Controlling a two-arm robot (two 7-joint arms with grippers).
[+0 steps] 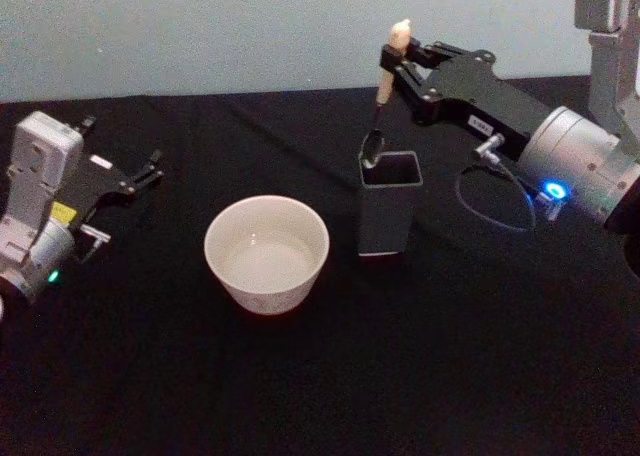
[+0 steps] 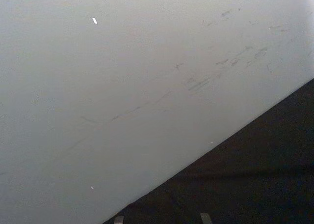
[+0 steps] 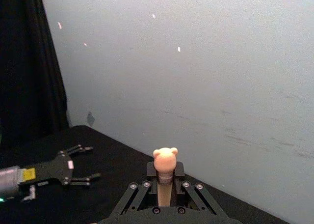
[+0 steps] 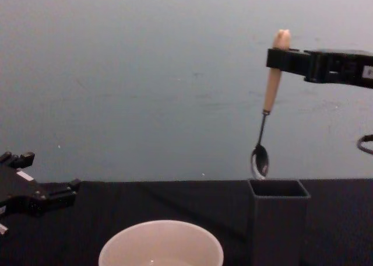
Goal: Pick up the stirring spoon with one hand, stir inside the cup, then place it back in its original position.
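Dim, even light; bkgd wall [image 1: 200,36] brightest; blk cloth [image 1: 300,396] hides shadows.

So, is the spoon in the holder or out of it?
Out. The spoon hangs from the right gripper, its bowl just above the holder's rim.

Table under black cloth, two things standing on it.
The table [image 1: 300,396] is covered edge to edge by a plain black cloth [image 1: 150,376], flat, with faint creases toward the back. The cup [image 1: 267,254], cream-white, round and wide, sits upright near the middle with its mouth up. The holder [image 1: 389,206], dark grey, square-sectioned, tall and narrow, stands upright to the cup's right and slightly farther back. The two are near each other but apart, with a strip of bare cloth between them. The holder's top is open, and it rises higher than the cup's rim.
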